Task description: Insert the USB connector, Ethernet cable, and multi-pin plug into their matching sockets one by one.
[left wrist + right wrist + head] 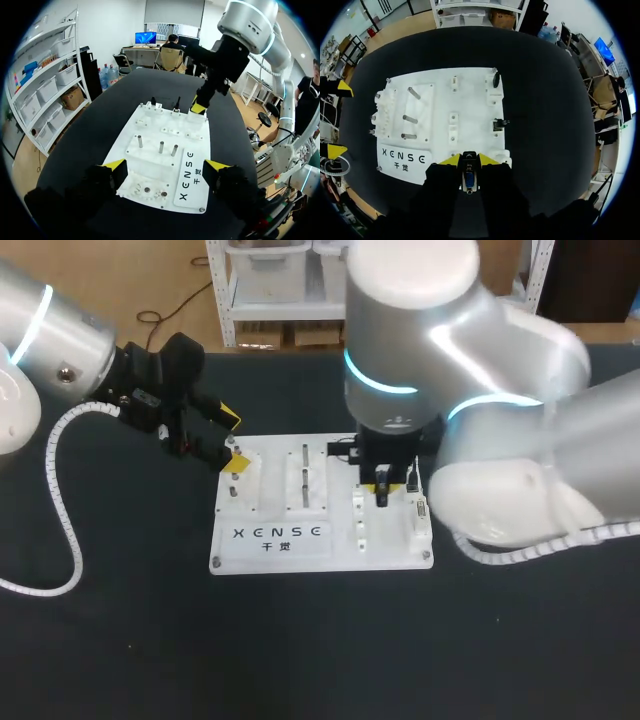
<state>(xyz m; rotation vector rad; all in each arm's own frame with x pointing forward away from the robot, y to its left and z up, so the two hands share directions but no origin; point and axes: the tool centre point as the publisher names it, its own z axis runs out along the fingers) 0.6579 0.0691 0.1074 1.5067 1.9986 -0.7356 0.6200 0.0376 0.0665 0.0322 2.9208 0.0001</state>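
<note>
Connector [469, 175], black-shelled with a blue middle (type unclear), is clamped between the right gripper's [469, 160] yellow tips over the white board's [470, 100] right half. The left gripper [166, 166] is spread wide.

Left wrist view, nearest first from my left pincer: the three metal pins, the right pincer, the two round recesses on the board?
1. The round recesses: on the white board's near edge, between the fingers of the open left pincer.
2. The metal pins: upright, mid-board.
3. The right pincer: at the board's far edge, shut on a connector.
</note>
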